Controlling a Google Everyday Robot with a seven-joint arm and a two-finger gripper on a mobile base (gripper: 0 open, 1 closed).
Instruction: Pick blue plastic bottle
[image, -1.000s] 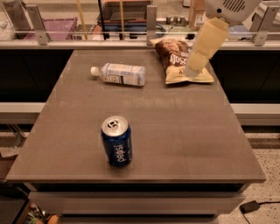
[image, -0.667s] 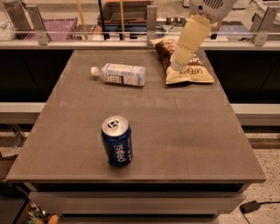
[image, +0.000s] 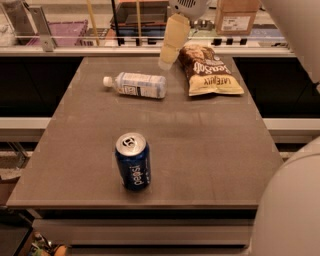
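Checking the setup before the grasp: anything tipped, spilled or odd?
Only the blue plastic bottle lies on its side, toward the far end of the table, cap on, nothing spilled. The Pepsi can stands upright, the chip bag lies flat. The pincer hovers between bottle and bag.

A single camera looks down and forward from a raised spot at the near edge of the grey table (image: 210, 150), which fills most of the frame and narrows toward the top. The Pepsi can (image: 133, 161) stands nearest the lens, lower centre. The blue plastic bottle (image: 137, 84) and the chip bag (image: 209, 70) lie farther off, in the upper half. The gripper (image: 166, 61) hangs down at top centre. Pale robot casing (image: 295, 210) crowds the right edge, very close.
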